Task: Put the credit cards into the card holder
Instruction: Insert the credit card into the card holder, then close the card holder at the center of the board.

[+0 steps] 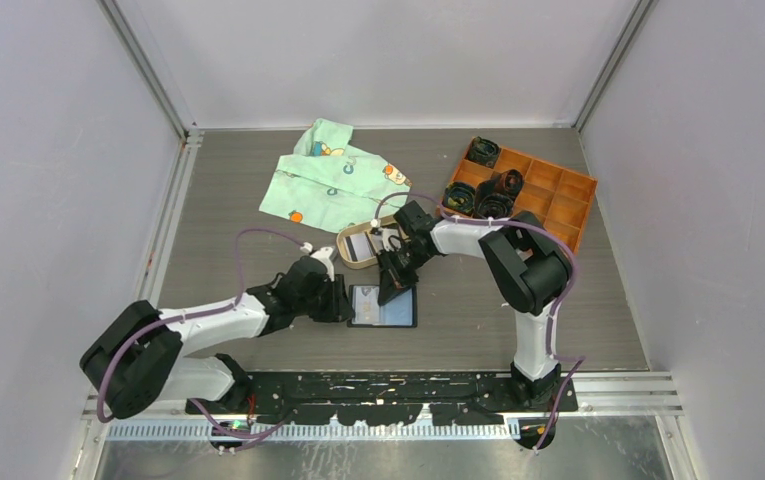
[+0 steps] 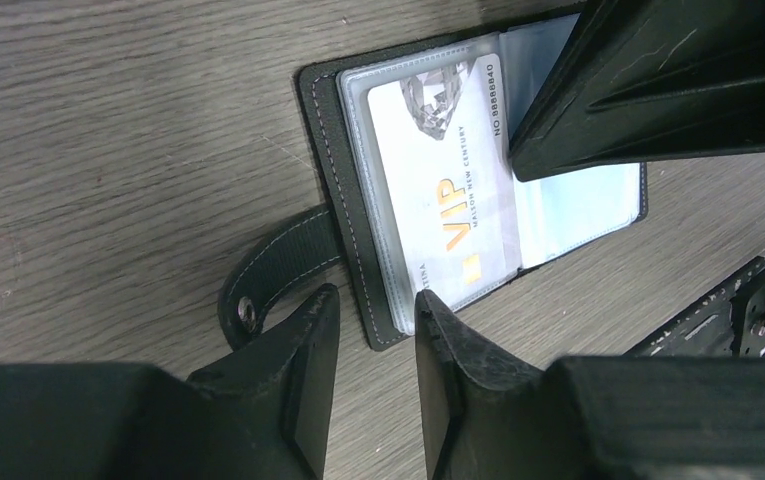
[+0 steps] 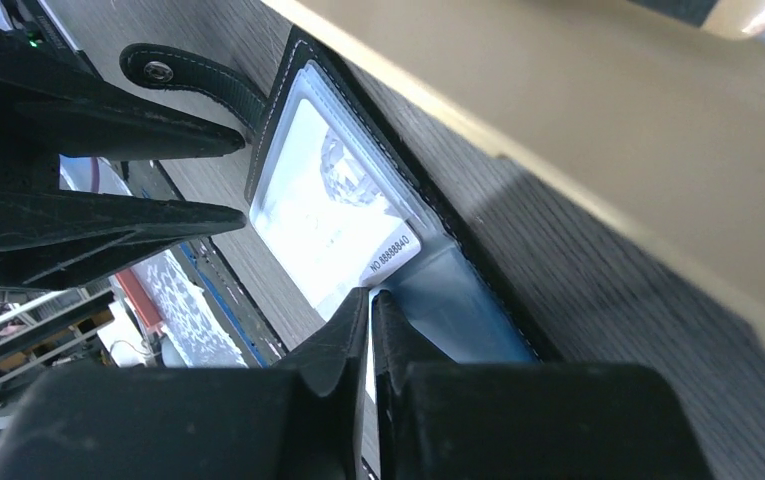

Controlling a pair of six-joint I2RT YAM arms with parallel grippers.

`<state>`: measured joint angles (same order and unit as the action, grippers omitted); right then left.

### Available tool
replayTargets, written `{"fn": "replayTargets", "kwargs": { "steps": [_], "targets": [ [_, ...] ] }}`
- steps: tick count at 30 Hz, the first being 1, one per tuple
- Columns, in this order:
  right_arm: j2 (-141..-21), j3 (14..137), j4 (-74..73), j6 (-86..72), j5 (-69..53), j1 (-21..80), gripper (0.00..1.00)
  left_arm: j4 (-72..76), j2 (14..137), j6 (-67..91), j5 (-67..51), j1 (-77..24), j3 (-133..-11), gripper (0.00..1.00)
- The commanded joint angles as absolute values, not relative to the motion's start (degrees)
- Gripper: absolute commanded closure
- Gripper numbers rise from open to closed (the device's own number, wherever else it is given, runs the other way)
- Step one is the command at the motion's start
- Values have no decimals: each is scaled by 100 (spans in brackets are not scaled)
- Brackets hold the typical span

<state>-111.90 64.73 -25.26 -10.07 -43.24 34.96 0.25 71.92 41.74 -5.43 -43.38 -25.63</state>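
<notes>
The left arm is stretching low from the near left corner of the bench (image 1: pixel 213 240) toward its middle. The left hand (image 2: pixel 373 300) is sitting with its fingers partly apart, released, straddling a corner of the card holder (image 2: pixel 323 130) just beside the snap tab (image 2: pixel 268 270); I cannot tell whether it is pressing on the cover.

The card holder is lying open and flat, near the middle of the bench and toward its near edge. A whitish credit card (image 2: pixel 438 190) printed "VIP" is sitting inside a clear pocket.

The right arm is rising from the near right, bending at the elbow and angling down and left. The right hand (image 3: pixel 368 297) is clenched almost fully, its tips meeting the card's exposed edge.

Just beyond is lying the tan tray (image 1: pixel 343 245), and farther back a green cloth (image 1: pixel 328 180) and an orange box (image 1: pixel 558 195).
</notes>
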Motion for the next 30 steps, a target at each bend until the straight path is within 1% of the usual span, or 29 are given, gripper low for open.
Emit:
{"fn": "replayTargets", "kwargs": {
  "steps": [1, 9, 13, 17, 21, 26, 30],
  "targets": [
    [-11287, 6636, -2258, -1162, -4618, 3570, 88, 375, 7335, 4125, -706, -4316, -2803, 65],
    [-11248, 6599, -2066, -1213, -4816, 3572, 85, 448, 7506, 4133, -859, -4316, -2868, 64],
    [-11171, 6704, -2242, -1067, -4848, 3523, 84, 380, 7376, 4116, -873, -4315, -2880, 64],
    [-10901, 6845, -2663, -625, -4786, 3353, 84, 44, 6878, 4034, -781, -4321, -2903, 62],
    [-10497, 6907, -3060, -49, -4685, 3220, 83, -396, 6269, 3954, -669, -4315, -2971, 57],
    [-10005, 6997, -3550, 695, -4659, 3204, 83, -599, 5536, 3977, -814, -4307, -3085, 53],
    [-9430, 6933, -3734, 1185, -4616, 3128, 83, -925, 5191, 4073, -949, -4291, -3521, 46]
  ]
}}
